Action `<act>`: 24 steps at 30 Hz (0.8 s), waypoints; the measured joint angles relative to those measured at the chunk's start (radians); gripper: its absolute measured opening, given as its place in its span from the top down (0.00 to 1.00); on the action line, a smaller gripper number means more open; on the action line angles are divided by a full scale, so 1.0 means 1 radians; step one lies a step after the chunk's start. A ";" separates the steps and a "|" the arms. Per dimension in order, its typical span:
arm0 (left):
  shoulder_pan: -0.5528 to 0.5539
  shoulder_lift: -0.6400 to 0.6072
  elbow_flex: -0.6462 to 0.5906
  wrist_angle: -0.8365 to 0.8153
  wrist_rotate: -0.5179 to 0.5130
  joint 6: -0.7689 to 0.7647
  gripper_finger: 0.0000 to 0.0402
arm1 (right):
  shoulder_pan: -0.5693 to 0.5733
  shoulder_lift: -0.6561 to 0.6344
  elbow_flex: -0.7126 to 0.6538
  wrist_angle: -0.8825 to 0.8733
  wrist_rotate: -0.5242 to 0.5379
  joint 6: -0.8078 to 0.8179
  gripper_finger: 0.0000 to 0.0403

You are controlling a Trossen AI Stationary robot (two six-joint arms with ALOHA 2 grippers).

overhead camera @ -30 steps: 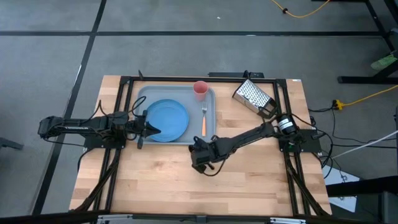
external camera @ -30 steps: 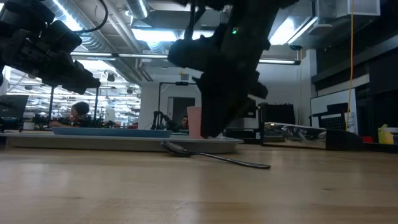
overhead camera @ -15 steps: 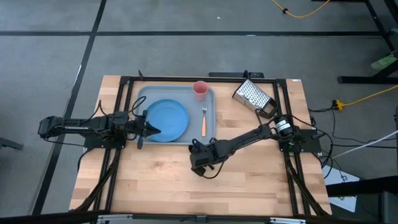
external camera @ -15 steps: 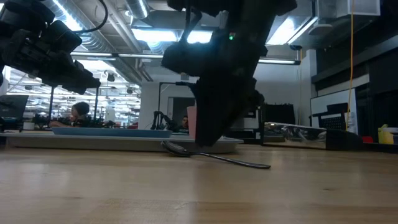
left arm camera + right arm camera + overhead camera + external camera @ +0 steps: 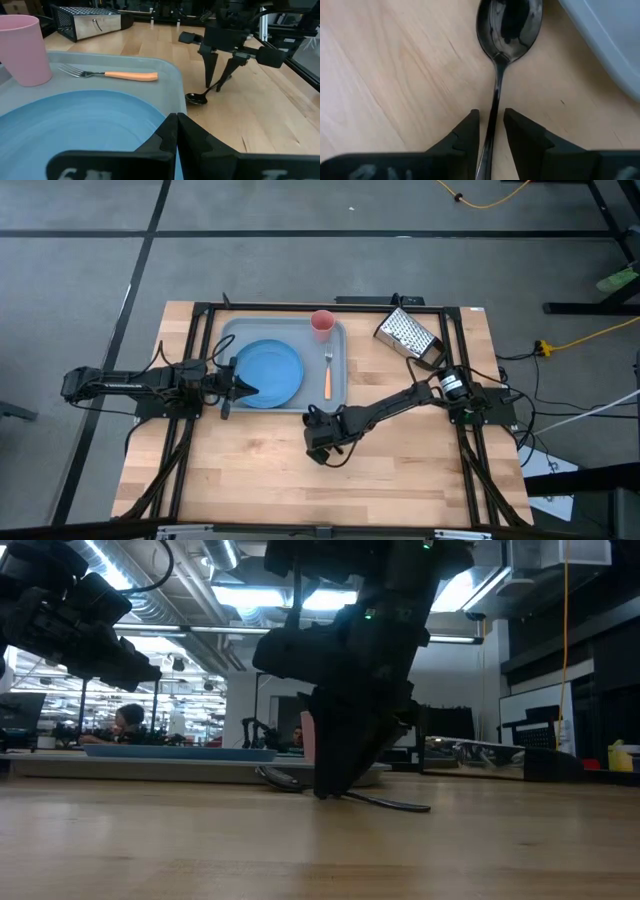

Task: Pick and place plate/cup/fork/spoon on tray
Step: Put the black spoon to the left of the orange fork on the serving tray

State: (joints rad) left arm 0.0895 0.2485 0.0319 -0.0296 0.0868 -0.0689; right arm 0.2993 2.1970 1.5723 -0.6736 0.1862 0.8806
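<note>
The grey-blue tray (image 5: 312,392) holds the blue plate (image 5: 268,373), the pink cup (image 5: 322,325) and the orange-handled fork (image 5: 328,375). The dark spoon (image 5: 509,25) lies on the wood just off the tray's near right corner, bowl (image 5: 196,98) toward the tray. My right gripper (image 5: 491,120) points steeply down over the spoon and is open. One finger stands on each side of the thin handle (image 5: 495,95), close behind the bowl and low above the table (image 5: 330,790). My left gripper (image 5: 175,122) is shut and hovers over the plate's left edge (image 5: 245,388).
A metal box grater (image 5: 408,338) lies at the far right, beyond the right arm. Bare wood stretches across the near half of the table (image 5: 300,480). The tray's near rim (image 5: 600,45) runs close beside the spoon's bowl.
My right gripper has sunk toward the table and tipped a little steeper, so its fingertips now sit low on either side of the spoon's handle. Its finger gap looks unchanged. The spoon lies where it was.
</note>
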 joint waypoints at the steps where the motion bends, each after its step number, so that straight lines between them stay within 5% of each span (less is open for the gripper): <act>1: 0.000 0.000 0.000 0.000 0.000 0.000 1.00 | -0.001 0.001 0.000 -0.007 -0.012 0.001 0.75; 6: 0.000 0.000 0.000 0.000 0.000 0.000 1.00 | -0.001 0.002 0.000 -0.029 -0.031 0.001 0.79; 12: 0.000 0.000 0.000 0.000 0.000 0.000 1.00 | -0.001 0.001 0.000 -0.054 -0.035 0.005 0.97; 20: 0.000 0.000 0.000 0.000 0.000 0.000 1.00 | 0.024 0.019 0.102 -0.084 -0.071 0.097 0.99; 24: 0.000 0.000 0.000 0.000 0.000 0.000 1.00 | 0.068 0.012 0.212 -0.084 0.026 0.176 0.99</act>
State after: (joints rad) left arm 0.0895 0.2482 0.0319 -0.0296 0.0868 -0.0689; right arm 0.3673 2.2086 1.7839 -0.7572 0.2120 1.0566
